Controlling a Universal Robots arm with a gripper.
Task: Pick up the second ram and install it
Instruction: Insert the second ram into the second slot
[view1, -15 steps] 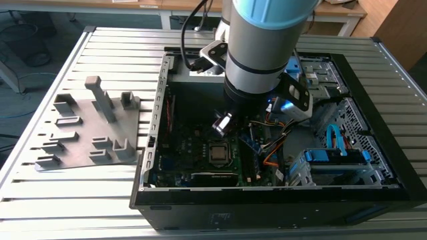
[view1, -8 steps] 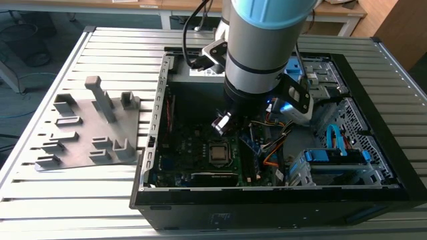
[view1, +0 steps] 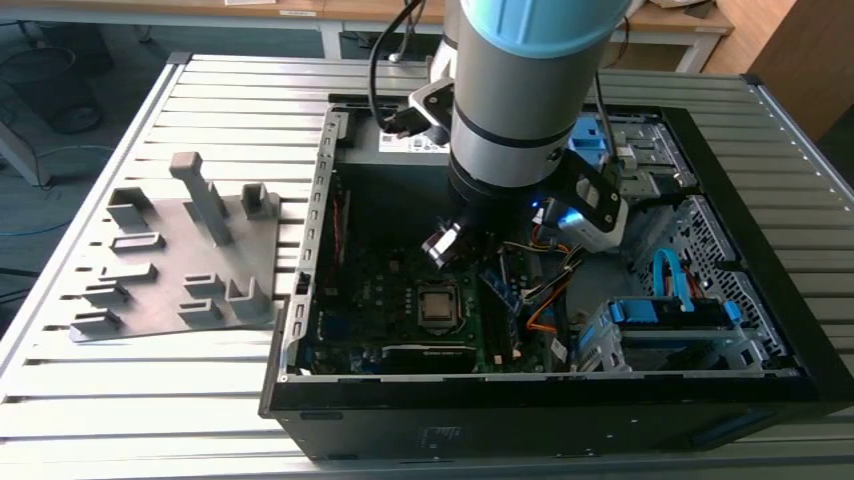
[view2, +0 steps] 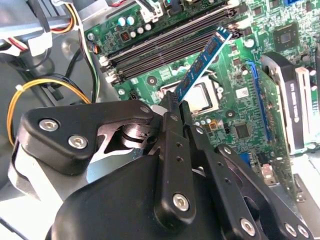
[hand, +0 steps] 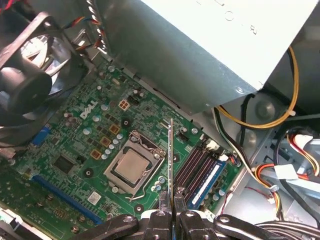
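One thin edge is all the end effector (view2: 177, 106) pinches of the second ram (view2: 202, 62), which hangs above the memory slots (view2: 170, 45) of the motherboard (view2: 225, 75) near the middle of the exterior view, so any tilt against a slot could twist it loose or jam it.

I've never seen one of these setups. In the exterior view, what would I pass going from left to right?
Grey plate → case's left wall → CPU socket → orange cables → blue drive cage.
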